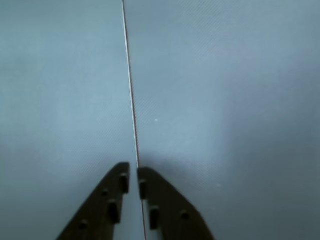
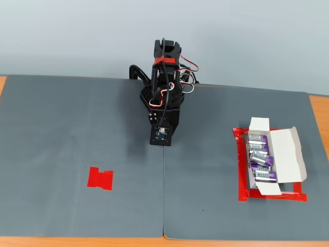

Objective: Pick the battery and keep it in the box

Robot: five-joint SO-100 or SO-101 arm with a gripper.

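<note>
My gripper (image 1: 133,172) is shut and empty, its two dark fingers meeting over the seam between two grey mats. In the fixed view the arm is folded at the back middle, with the gripper (image 2: 160,143) pointing down at the mat. The box (image 2: 289,154), a white carton with open flaps, lies at the right, far from the gripper. Several purple batteries (image 2: 261,159) lie in a row inside it. No battery shows on the open mat.
A red tape outline (image 2: 240,175) frames the box. A small red tape patch (image 2: 100,178) sits on the left mat. The mat seam (image 2: 163,195) runs from the arm to the front edge. Orange table edges show at the sides.
</note>
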